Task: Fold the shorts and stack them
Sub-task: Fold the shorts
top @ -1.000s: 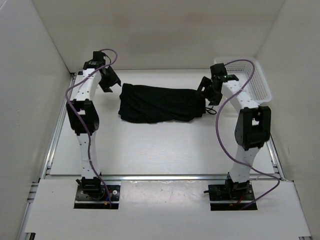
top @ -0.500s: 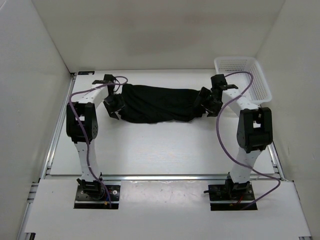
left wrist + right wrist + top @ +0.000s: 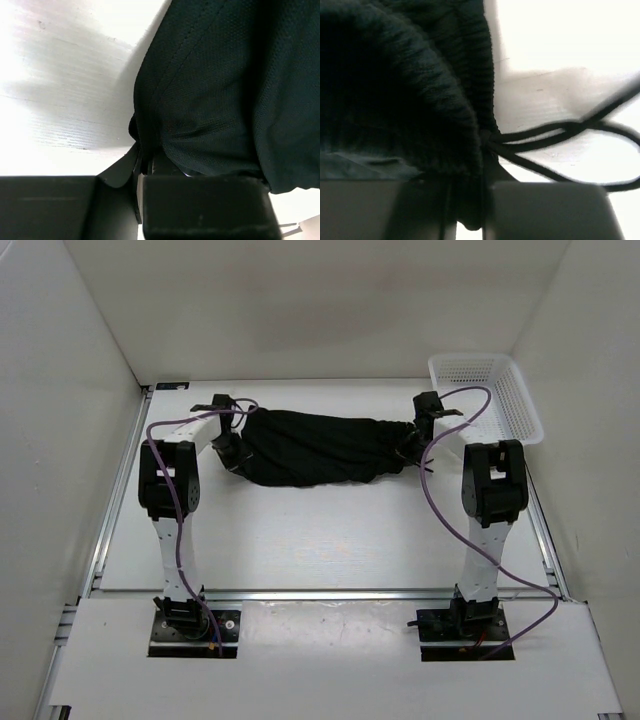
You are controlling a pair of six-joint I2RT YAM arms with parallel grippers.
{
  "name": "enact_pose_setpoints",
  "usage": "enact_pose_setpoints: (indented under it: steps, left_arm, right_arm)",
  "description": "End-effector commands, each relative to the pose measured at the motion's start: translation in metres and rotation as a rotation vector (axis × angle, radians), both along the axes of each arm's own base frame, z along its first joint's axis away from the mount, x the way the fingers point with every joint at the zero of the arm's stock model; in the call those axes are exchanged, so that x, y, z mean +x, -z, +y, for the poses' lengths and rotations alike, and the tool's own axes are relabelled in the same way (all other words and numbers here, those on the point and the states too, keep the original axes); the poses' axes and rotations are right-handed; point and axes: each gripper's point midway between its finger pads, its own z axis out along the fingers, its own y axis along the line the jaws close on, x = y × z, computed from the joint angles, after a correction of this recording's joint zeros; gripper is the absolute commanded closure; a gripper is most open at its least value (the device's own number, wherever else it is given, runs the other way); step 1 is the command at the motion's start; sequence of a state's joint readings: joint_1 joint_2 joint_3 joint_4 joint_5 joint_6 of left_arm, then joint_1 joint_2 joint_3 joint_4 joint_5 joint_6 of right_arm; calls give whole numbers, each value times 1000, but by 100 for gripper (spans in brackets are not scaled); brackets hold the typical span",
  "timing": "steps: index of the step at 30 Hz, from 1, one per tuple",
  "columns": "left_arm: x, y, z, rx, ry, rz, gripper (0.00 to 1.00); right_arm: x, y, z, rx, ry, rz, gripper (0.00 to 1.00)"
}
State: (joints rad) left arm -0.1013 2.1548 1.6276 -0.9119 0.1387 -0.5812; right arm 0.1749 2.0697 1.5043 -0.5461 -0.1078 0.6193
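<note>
As left tool (image 3: 231,447) and right tool (image 3: 408,444) pinch its ends, one pair of shorts (image 3: 320,446), one basket (image 3: 520,412).

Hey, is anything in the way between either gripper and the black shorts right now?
Nothing visible. The left gripper pinches the shorts at their left end, the right gripper at the waistband end by the drawstring.

Overhead view: bright, even, diffuse light falls from above on the white worktop (image 3: 300,530) and walls, with faint soft shadows under the arms. The picture is sharp, though the black shorts (image 3: 320,445) show little fold detail. Left wrist view: the worktop glares to pure white at upper left, a grey shadow edges the fabric, and the weave is crisp. Right wrist view: dark, blurred fabric, and a soft-edged drawstring (image 3: 570,126) against overexposed white.
</note>
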Motion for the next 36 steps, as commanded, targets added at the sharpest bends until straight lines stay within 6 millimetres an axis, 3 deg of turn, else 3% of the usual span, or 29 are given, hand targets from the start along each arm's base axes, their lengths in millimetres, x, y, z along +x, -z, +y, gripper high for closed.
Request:
enact_pose_setpoints:
  steps: [1, 3, 5, 6, 7, 8, 9, 10, 11, 12, 14, 15, 16, 19, 20, 21, 22, 23, 26, 27, 30, 33, 36]
  left_arm:
    - [5, -8, 14, 66, -42, -40, 90]
    - [-4, -11, 27, 89, -73, -28, 90]
    - [-8, -28, 42, 95, -110, -60, 90]
    - [-19, -25, 47, 98, -121, -40, 90]
    - [-23, -37, 50, 87, -132, -64, 90]
    - [-32, -39, 55, 90, -133, -54, 90]
    - [-49, -32, 59, 92, -144, -19, 90]
    - [-57, -43, 59, 91, -145, -42, 90]
    - [-66, -43, 59, 91, -144, -35, 90]
    - [-88, -33, 62, 94, -151, 9, 90]
    - [-107, -41, 61, 90, -169, -4, 90]
    - [-116, -40, 63, 101, -180, 2, 90]
    - [-136, -31, 62, 102, -190, 40, 90]
    - [-163, -28, 54, 85, -166, 56, 90]
    - [-168, -30, 49, 60, -163, 54, 90]
    - [-173, -29, 42, 45, -151, 60, 90]
    - [-175, -30, 31, 29, -113, 61, 83]
    - [-174, -38, 22, -11, -98, 38, 69]
    - [-168, -52, 20, -31, -95, -21, 49]
    - [-166, -60, 23, -15, -99, -46, 41]
    - [-158, -78, 34, 49, -114, -79, 32]
    - [-141, -87, 50, 99, -133, -120, 32]
    - [-120, -83, 61, 135, -142, -136, 42]
  right_arm:
    - [-6, -5, 3, -9, -14, -13, 96]
    - [-15, -6, 1, -14, -23, -9, 100]
    - [-34, -8, -4, -48, -42, 1, 100]
    - [-41, -15, -7, -56, -39, -5, 100]
    - [-49, -16, -9, -60, -47, -2, 100]
    - [-69, -6, -10, -67, -58, 38, 100]
    - [-76, -14, -12, -67, -66, 20, 100]
    - [-86, -13, -10, -69, -75, 27, 100]
    - [-112, -2, -11, -79, -92, 79, 100]
    - [-125, -9, -9, -86, -107, 67, 100]
    - [-149, -6, -11, -97, -115, 90, 100]
    - [-172, -3, -12, -102, -132, 105, 100]
    - [-182, -1, -15, -103, -132, 112, 100]
    - [-215, 2, -22, -112, -134, 120, 87]
    - [-221, 0, -24, -107, -133, 103, 65]
    - [-222, -2, -25, -105, -132, 91, 52]
    - [-223, -6, -25, -102, -132, 82, 41]
    - [-223, -12, -25, -98, -131, 62, 28]
    - [-221, -19, -27, -109, -150, 33, 17]
    - [-219, -21, -28, -118, -146, 29, 17]
    - [-209, -29, -28, -130, -165, -2, 17]
    - [-204, -28, -17, -80, -192, -13, 21]
    - [-204, -16, -6, -20, -201, -11, 28]
